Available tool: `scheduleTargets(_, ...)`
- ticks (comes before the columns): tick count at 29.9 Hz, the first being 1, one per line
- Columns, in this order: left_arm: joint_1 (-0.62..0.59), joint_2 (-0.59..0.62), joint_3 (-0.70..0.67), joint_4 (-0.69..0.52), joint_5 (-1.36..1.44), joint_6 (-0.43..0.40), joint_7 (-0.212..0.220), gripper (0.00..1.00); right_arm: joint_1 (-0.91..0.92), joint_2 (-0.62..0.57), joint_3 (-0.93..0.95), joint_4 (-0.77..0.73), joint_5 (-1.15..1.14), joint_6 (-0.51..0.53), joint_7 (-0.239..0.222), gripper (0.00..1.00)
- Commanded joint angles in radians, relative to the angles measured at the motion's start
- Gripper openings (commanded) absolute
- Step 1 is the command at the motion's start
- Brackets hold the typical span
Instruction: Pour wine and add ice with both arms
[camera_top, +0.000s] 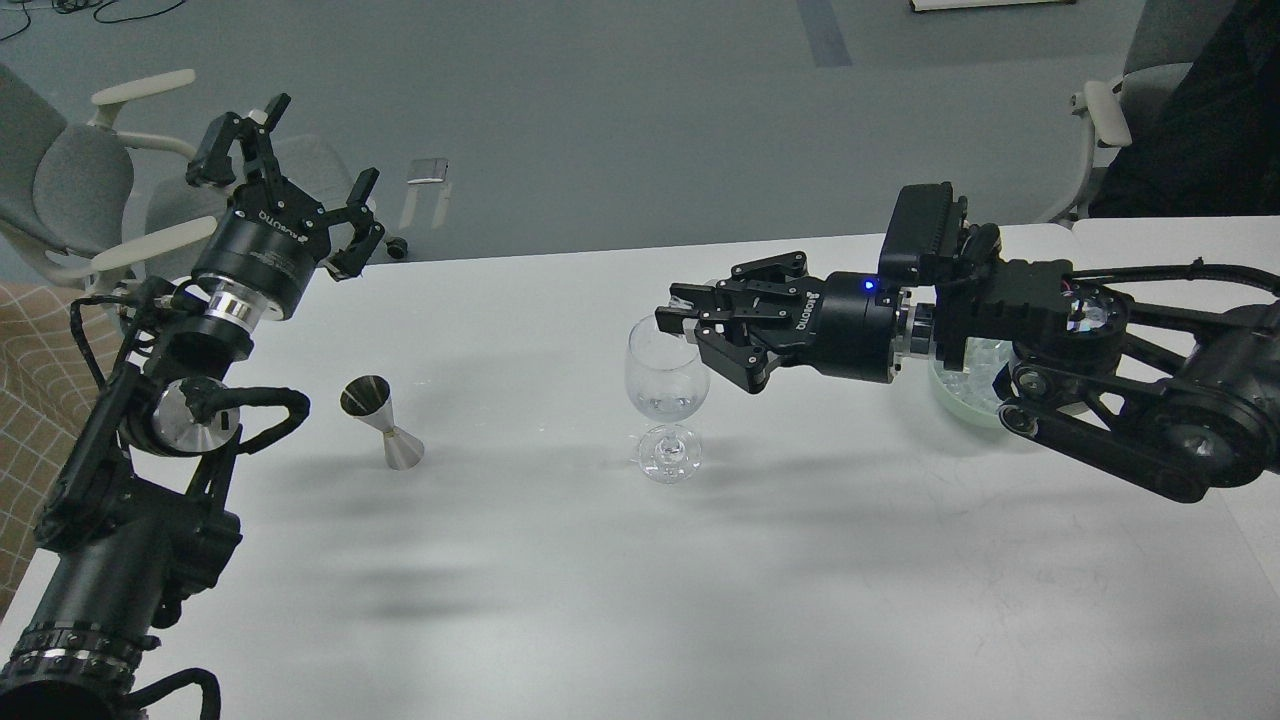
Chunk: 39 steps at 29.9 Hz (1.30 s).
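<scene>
A clear wine glass (667, 385) stands mid-table with what looks like a little ice (665, 405) at the bottom of its bowl. My right gripper (678, 312) lies level over the glass's rim, fingers closed on what looks like a small clear ice cube. More ice (985, 352) lies in a pale green bowl (958, 402), mostly hidden behind my right arm. My left gripper (295, 165) is open and empty, raised above the table's far left edge, well away from the glass.
A steel jigger (382, 420) stands on the white table (640, 580) left of the glass. Grey office chairs stand beyond the table at far left (60, 170) and far right (1120, 110).
</scene>
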<state>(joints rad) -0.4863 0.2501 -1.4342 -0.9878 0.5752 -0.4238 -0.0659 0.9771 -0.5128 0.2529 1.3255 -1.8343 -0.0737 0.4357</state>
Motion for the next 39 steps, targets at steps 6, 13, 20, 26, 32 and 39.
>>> scheduleTargets(6,-0.001,0.000,-0.002,0.000,0.000,-0.001,0.000,0.98,0.003,0.000,0.000,0.000,0.027,0.000,-0.002,0.20)
scheduleTargets(13,-0.001,0.003,-0.002,0.000,-0.002,-0.003,0.000,0.98,0.006,0.011,-0.015,-0.002,0.029,0.000,-0.002,0.21)
scheduleTargets(20,-0.001,0.003,-0.002,0.000,-0.002,-0.003,0.000,0.98,0.015,0.027,-0.035,-0.019,0.029,0.005,-0.002,0.21)
scheduleTargets(26,-0.001,0.003,-0.002,0.001,-0.003,-0.004,0.000,0.98,0.017,0.036,-0.035,-0.023,0.029,0.006,0.000,0.21)
scheduleTargets(32,-0.001,0.003,-0.002,0.001,-0.002,-0.004,0.000,0.98,0.018,0.039,-0.034,-0.028,0.036,0.005,-0.003,0.40)
scheduleTargets(39,-0.001,0.005,-0.002,0.001,-0.002,-0.004,0.000,0.98,0.018,0.037,-0.034,-0.028,0.049,0.005,-0.003,0.48)
